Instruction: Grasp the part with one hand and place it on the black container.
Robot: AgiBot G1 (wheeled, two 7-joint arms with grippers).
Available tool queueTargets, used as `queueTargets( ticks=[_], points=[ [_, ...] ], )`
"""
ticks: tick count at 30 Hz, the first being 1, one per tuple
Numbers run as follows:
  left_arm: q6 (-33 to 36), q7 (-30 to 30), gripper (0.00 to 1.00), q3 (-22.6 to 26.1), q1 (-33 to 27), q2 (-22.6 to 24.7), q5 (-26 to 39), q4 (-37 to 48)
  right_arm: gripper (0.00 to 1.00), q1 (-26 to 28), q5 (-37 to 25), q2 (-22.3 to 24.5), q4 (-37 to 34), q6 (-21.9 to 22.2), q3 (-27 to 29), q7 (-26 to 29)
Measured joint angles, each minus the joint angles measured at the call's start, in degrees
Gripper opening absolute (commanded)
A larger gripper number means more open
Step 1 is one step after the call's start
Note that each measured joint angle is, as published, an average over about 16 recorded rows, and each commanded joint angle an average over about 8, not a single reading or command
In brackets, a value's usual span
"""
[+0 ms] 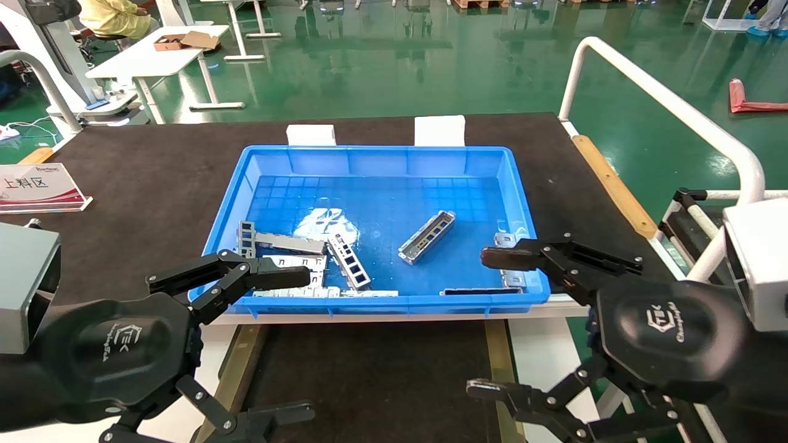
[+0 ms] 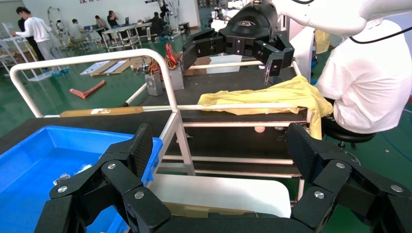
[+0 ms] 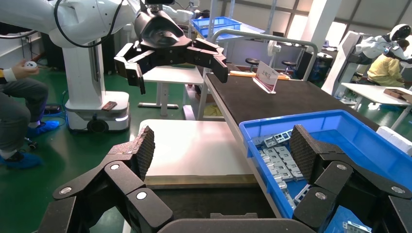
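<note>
The part (image 1: 426,237), a slim silver channel strip with cutouts, lies slanted on the floor of the blue bin (image 1: 265,157), right of the middle. A similar strip (image 1: 349,261) lies near the front wall. The black container (image 1: 369,381), a flat black tray between olive-brass rails (image 1: 237,363), lies in front of the bin. My left gripper (image 1: 295,344) hovers open and empty over the bin's front left corner and the tray's left rail. My right gripper (image 1: 486,323) hovers open and empty over the bin's front right corner. Each wrist view shows its own gripper open: the left (image 2: 218,145) and the right (image 3: 221,145).
Flatter silver plates (image 1: 289,280) lie in the bin's front left. Two white blocks (image 1: 311,135) stand behind the bin. A sign (image 1: 37,187) stands on the black mat at the left. A white tube rail (image 1: 652,92) runs along the right. A white panel (image 3: 194,145) lies beside the tray.
</note>
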Motion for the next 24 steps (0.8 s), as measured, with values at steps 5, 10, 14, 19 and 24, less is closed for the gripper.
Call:
queueTargets(
  ticks=[5,10,14,19,24],
  points=[
    [-0.96,-0.22,1.00,0.51,-0.53,0.53,1.28,0.01,1.00,0.00,0.00,0.00,0.00,0.00,0.00,0.00],
    [-2.91,-0.45,1.00,1.29,-1.26,1.61,3.42,0.12,1.00,0.00,0.00,0.00,0.00,0.00,0.00,0.00],
    [-5.29,-0.63,1.00,2.13,-2.01,3.08,5.73,0.36,1.00,0.00,0.00,0.00,0.00,0.00,0.00,0.00],
    [-9.13,-0.73,1.00,3.50,-3.41,5.78,9.42,1.18,1.00,0.00,0.00,0.00,0.00,0.00,0.00,0.00],
    [-13.60,-1.07,1.00,5.33,-5.57,9.51,13.86,2.99,1.00,0.00,0.00,0.00,0.00,0.00,0.00,0.00]
  ],
)
